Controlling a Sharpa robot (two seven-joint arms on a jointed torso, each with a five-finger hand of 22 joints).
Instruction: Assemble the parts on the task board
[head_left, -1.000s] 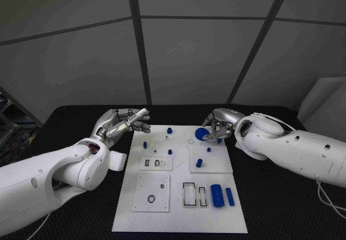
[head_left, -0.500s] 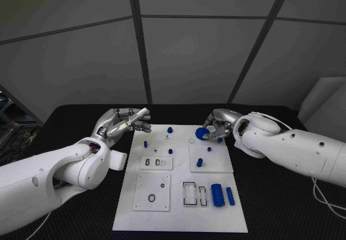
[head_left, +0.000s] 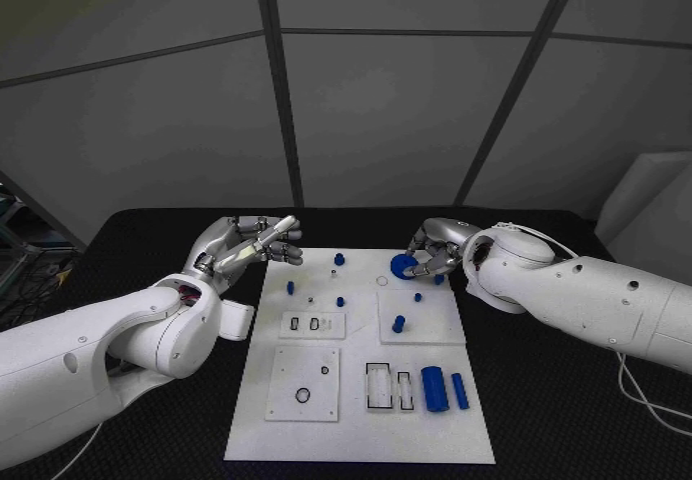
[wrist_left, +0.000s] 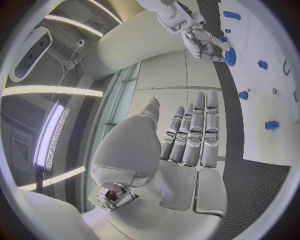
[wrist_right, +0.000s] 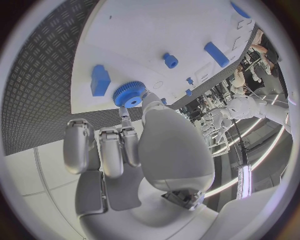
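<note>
Fingers of right hand (head_left: 430, 256) pinch blue gear (head_left: 404, 266) over task board (head_left: 361, 400) | left hand (head_left: 248, 243) fingers extended, empty

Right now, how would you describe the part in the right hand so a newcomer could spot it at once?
Find the white task board on the black table, then go to its far edge, where the right hand holds a blue gear. It is a toothed disc, unlike the small blue pegs nearby.

Two glossy white rounded arms end in a silver segmented left hand (head_left: 248, 244) and right hand (head_left: 437, 255).
</note>
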